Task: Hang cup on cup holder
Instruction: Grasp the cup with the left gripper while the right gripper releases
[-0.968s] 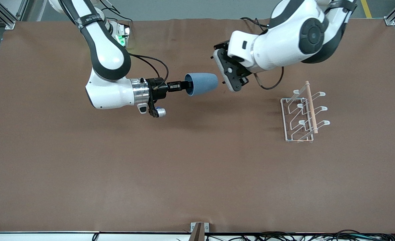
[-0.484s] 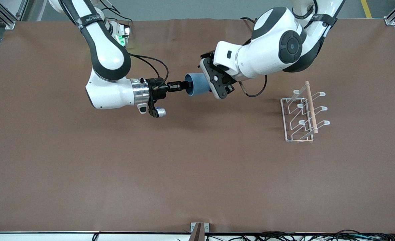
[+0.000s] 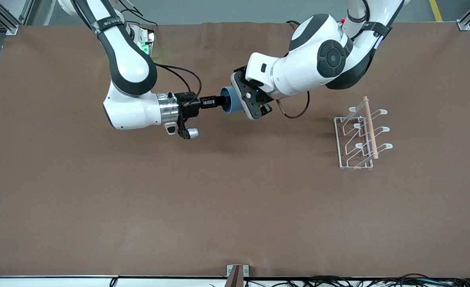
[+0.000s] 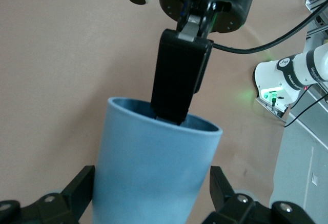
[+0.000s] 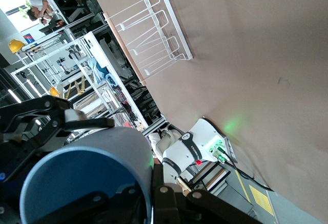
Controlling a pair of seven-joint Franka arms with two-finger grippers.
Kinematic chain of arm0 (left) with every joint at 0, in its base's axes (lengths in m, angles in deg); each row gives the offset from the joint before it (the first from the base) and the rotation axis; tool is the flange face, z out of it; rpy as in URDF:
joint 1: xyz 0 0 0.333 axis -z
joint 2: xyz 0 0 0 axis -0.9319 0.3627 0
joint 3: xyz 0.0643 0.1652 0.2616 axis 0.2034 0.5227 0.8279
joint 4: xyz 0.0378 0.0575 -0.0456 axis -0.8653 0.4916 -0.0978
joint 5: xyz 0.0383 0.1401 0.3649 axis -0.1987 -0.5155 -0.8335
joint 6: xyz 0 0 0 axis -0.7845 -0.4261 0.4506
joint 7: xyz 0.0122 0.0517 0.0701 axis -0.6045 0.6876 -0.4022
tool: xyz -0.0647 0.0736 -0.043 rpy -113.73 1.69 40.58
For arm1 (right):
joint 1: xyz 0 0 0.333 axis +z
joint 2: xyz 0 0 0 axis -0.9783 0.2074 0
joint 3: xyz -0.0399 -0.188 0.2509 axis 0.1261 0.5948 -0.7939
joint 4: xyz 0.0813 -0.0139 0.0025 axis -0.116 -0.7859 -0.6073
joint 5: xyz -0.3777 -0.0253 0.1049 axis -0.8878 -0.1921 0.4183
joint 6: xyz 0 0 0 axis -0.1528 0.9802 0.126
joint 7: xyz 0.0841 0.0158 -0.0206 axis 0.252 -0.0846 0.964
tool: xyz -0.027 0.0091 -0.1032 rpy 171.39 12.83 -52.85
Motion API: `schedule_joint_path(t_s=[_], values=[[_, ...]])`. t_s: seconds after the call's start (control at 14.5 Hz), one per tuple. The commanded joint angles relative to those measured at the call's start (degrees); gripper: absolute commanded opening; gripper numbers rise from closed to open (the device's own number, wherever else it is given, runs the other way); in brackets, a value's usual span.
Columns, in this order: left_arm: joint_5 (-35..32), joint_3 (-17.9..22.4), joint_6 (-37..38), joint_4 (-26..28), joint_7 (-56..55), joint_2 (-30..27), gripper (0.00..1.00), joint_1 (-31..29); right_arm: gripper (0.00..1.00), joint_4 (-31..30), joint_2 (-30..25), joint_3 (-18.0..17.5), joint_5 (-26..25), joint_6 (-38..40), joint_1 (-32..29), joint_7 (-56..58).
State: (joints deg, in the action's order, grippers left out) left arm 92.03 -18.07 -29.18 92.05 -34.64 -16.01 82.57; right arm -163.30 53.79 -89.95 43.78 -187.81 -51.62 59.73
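Right gripper (image 3: 216,102) pinching the cup (image 3: 232,100) by its rim in mid-air, left gripper (image 4: 151,193) spread open around its body, rack (image 3: 360,133) standing near the table's left-arm edge.

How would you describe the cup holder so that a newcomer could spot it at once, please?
On the brown table, look toward the left arm's end. There stands the cup holder, a small white wire rack with looped prongs and a light wooden dowel along its top, standing alone and empty.
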Motion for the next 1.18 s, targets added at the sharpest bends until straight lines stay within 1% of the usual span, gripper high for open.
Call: schedule_joint_path(t_s=[0.0,0.21,0.28,0.35,0.41,0.48,0.55,0.62,0.69,0.76,0.83,0.9,1.04,1.11], values=[[-2.9,-0.2,-0.7,-1.2,2.0,1.0,0.75,0.9,0.01,-0.7,-1.2,0.4,1.7,-1.0,0.7,-0.6],[-3.6,-0.1,-1.6,-1.2,2.2,1.6,0.62,1.6,0.01,-0.7,-1.2,0.4,1.7,-1.0,0.7,-0.6],[-3.8,-0.1,-1.5,-1.3,2.3,1.6,0.52,1.6,0.01,-0.7,-1.2,0.4,1.7,-1.0,0.7,-0.6],[-4.6,-0.2,-1.5,-1.4,2.9,1.5,0.44,1.6,0.01,-0.7,-1.2,0.4,1.7,-1.0,0.7,-0.6],[-5.3,-0.1,-1.4,-1.4,3.5,1.3,0.37,1.5,0.01,-0.7,-1.2,0.4,1.7,-1.0,0.7,-0.6],[-6.1,-0.1,-1.3,-1.5,3.7,1.1,0.34,1.5,0.02,-0.6,-1.2,0.4,1.6,-0.9,0.7,-0.6],[-6.5,-0.1,-1.2,-1.5,3.7,1.0,0.31,1.5,0.08,-0.5,-1.2,0.4,1.6,-0.4,0.7,-0.9],[-6.6,-0.1,-1.1,-1.5,3.8,1.0,0.30,1.4,0.61,-0.5,-1.2,0.5,1.5,-0.1,0.1,-1.9],[-6.7,-0.1,-1.0,-1.5,3.9,1.0,0.29,1.4,0.95,-0.5,-1.5,0.6,1.5,-0.4,0.2,-2.9],[-6.7,-0.1,-0.8,-1.4,3.9,1.0,0.29,1.2,1.00,-0.4,-1.5,0.6,1.4,-0.2,0.1,-3.5],[-6.8,-0.1,-0.7,-1.4,4.0,0.8,0.28,0.8,1.00,-0.3,-1.5,0.6,1.4,-0.2,0.0,-3.6],[-8.2,-0.1,-0.3,-1.3,4.4,0.6,0.24,0.4,1.00,-0.3,-1.5,0.7,1.4,-0.2,0.0,-3.7],[-13.6,0.3,4.0,-2.0,4.8,0.1,0.11,-1.2,1.00,-0.3,-1.7,1.0,1.1,-0.2,-0.1,-3.7],[-17.7,0.3,6.4,-3.2,4.9,-0.1,0.10,-1.3,1.00,-0.3,-2.2,1.1,0.7,-0.3,-0.5,-3.8]])
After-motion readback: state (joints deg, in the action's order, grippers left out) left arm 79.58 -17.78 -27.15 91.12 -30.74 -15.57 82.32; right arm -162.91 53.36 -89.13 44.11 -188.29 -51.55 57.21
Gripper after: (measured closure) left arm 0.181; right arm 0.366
